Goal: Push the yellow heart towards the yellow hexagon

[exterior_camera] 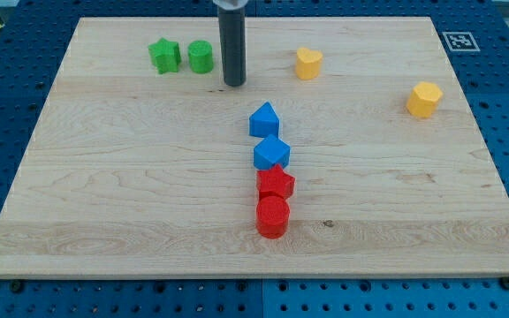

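The yellow heart [307, 63] lies near the view's top, right of centre. The yellow hexagon [423, 99] lies further to the view's right and a little lower. My tip [234, 83] rests on the board to the left of the yellow heart, well apart from it, and just right of the green cylinder [201, 56]. The rod comes down from the view's top edge.
A green star [164, 55] sits left of the green cylinder. In the board's middle, a blue triangular block [264, 119], a blue block [272, 153], a red star [276, 183] and a red cylinder [272, 216] form a column. The wooden board [104, 194] lies on a blue perforated table.
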`<state>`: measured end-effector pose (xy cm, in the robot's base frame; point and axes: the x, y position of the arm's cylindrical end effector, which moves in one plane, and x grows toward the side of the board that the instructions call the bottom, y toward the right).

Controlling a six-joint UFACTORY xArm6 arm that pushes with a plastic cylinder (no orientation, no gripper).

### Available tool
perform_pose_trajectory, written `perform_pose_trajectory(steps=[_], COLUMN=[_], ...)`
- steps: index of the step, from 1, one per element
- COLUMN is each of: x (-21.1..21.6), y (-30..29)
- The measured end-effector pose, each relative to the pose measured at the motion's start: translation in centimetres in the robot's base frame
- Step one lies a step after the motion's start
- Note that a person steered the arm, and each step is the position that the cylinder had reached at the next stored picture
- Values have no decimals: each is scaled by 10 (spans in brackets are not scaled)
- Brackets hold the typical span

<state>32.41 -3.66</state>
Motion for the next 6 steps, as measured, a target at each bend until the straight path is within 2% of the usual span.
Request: perform_pose_trajectory(steps=[1,2,3,4,6], x=[-34,-43,-47,-47,-28], y=[0,0,10,63,84])
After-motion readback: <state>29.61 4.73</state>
